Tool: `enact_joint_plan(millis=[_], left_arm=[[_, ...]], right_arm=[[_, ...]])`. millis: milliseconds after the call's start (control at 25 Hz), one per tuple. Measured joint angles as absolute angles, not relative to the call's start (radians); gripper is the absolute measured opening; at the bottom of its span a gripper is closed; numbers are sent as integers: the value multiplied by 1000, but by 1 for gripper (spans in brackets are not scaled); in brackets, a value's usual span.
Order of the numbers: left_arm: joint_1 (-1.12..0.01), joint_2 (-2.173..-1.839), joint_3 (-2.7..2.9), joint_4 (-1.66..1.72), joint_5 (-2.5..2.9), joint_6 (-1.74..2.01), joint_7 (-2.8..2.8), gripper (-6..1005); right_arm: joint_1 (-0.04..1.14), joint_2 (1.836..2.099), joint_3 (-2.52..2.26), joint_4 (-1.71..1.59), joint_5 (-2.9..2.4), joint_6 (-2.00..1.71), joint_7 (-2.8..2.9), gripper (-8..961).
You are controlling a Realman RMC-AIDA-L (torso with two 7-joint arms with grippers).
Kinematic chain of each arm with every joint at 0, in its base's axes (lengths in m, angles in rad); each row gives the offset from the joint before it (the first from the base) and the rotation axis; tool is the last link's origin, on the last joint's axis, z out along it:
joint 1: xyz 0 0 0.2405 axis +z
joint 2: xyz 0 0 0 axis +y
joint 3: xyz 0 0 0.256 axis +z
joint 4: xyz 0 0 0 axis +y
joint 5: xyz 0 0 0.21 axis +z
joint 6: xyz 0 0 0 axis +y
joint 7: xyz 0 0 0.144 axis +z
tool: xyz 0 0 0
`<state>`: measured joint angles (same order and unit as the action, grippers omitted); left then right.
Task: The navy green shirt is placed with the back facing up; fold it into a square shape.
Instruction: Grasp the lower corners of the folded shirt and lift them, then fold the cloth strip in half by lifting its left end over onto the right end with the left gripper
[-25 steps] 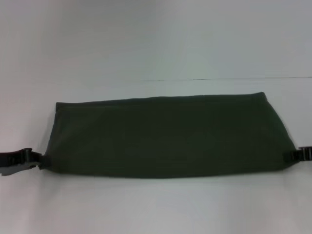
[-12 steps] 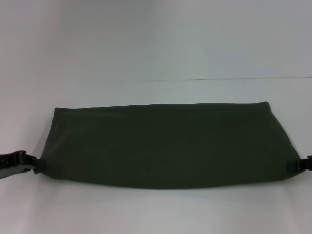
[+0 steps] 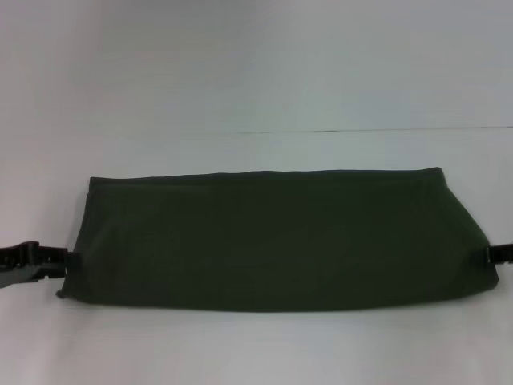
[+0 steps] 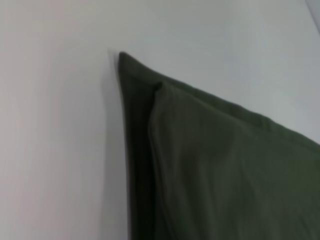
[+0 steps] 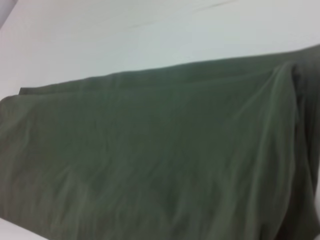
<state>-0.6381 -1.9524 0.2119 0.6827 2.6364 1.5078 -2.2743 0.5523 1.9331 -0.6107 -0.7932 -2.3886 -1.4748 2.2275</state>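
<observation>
The navy green shirt (image 3: 276,241) lies folded into a long, flat olive band across the white table (image 3: 256,96), its long edges running left to right. My left gripper (image 3: 68,262) sits at the band's left end, touching the fabric edge near the front corner. At the opposite end, my right gripper (image 3: 490,254) meets the cloth at the frame's edge. The left wrist view shows layered shirt (image 4: 215,165) edges and one corner on the table. The right wrist view is filled by the shirt (image 5: 150,150) surface with soft creases.
Bare white table surface (image 3: 256,353) runs in front of the shirt, and more lies behind it up to a thin dark line (image 3: 377,129) across the back. No other objects show.
The shirt band came toward me and settled flat; its front edge now lies lower in the head view. Both grippers shifted slightly outward and up at the ends.
</observation>
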Motion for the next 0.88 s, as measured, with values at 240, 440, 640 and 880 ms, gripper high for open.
enact_joint_plan(millis=[240,440,640,880], left_arm=[[-643,-1944,204,700,2624,1512,-2284,371],[-668,-1923,189,729,2602,1528,-2316,593],[-697,-1906,176,732,2541,1536,-2330,775],[-705,-1901,186,723,2539,1547,-2426,953]], right_arm=[[552,1931,-611,-884,-2402,-1467,2256,349],[561,1920,-549,-937,-2365,-1449,2246,573],[566,1909,-516,-934,-2207,-1482,2163,865],[559,1900,-512,-906,-2106,-1666,1978,932]])
